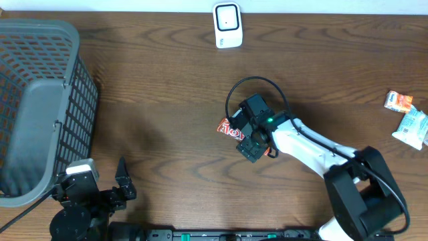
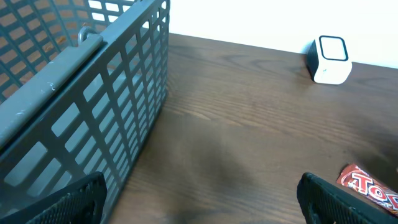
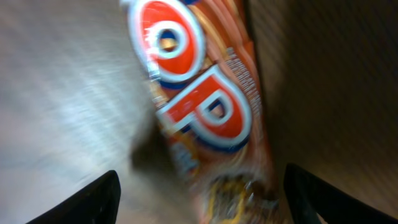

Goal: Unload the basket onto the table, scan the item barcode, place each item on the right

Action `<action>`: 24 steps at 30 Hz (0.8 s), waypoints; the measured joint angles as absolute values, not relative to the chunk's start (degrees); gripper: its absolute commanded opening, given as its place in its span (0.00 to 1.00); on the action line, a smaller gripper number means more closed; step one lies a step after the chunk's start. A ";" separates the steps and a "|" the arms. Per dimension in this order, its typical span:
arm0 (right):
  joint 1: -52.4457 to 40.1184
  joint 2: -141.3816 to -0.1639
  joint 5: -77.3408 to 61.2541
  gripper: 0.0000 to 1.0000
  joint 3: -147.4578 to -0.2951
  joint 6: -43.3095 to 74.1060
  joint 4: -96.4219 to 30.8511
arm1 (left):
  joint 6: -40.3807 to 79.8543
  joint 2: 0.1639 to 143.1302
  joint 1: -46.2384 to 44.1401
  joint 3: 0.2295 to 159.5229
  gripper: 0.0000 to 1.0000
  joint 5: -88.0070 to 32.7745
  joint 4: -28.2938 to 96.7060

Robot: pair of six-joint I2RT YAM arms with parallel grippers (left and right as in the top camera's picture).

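Observation:
The item, a red-orange snack bar (image 1: 225,126) with big white-edged letters, lies flat on the wooden table near the middle. My right gripper (image 1: 250,139) is down over it and hides most of it from overhead. In the right wrist view the bar (image 3: 205,106) is blurred and runs between my right gripper's (image 3: 202,194) dark fingers, which stand apart on either side with gaps to the wrapper. The white barcode scanner (image 1: 227,25) stands at the far edge and shows in the left wrist view as the scanner (image 2: 329,59). My left gripper (image 2: 202,200) is open over bare table, the bar's end (image 2: 370,186) to its right.
A large grey mesh basket (image 1: 40,107) fills the left side, close beside my left gripper (image 1: 122,182); its wall (image 2: 93,106) is near the left finger. Two small packets (image 1: 400,102) (image 1: 413,127) lie at the right edge. A black cable loops above the right wrist.

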State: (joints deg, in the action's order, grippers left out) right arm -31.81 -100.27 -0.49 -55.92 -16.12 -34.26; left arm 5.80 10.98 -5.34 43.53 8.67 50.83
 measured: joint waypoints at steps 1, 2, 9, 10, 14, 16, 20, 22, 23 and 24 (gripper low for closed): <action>-31.83 -101.03 0.69 0.71 -55.92 -16.16 -33.58 | 5.78 10.98 -5.34 43.53 0.98 8.64 50.83; -31.83 -101.36 1.10 0.68 -55.94 -16.12 -32.80 | 5.80 10.98 -5.34 43.53 0.98 8.67 50.83; -32.53 -103.44 3.68 0.18 -57.52 -17.17 -30.28 | 5.78 10.98 -5.34 43.53 0.98 8.64 50.83; -32.60 -103.92 4.01 0.10 -57.95 -17.26 -30.11 | 5.80 10.98 -5.34 43.53 0.98 8.64 50.83; -32.75 -105.19 5.26 0.01 -59.37 -17.19 -29.87 | 5.80 10.98 -5.34 43.53 0.98 8.67 50.83; -32.75 -105.30 4.95 0.01 -59.61 -16.91 -30.33 | 5.80 10.98 -5.34 43.53 0.98 8.64 50.83; -31.81 -106.52 -4.34 0.01 -63.75 -16.36 -40.97 | 5.80 10.98 -5.34 43.53 0.98 8.67 50.83; -30.94 -107.85 -13.89 0.01 -66.87 -17.19 -50.28 | 5.78 10.98 -5.34 43.53 0.98 8.67 50.85; -30.46 -108.53 -19.81 0.01 -68.75 -17.98 -55.88 | 5.80 10.98 -5.34 43.53 0.98 8.67 50.83; -29.91 -109.10 -25.23 0.01 -70.65 -18.72 -60.62 | 5.80 10.98 -5.34 43.51 0.98 8.67 50.83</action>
State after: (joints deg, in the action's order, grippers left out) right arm -29.91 -109.10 -25.23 -70.65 -18.72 -60.62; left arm 5.80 10.98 -5.34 43.51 8.67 50.83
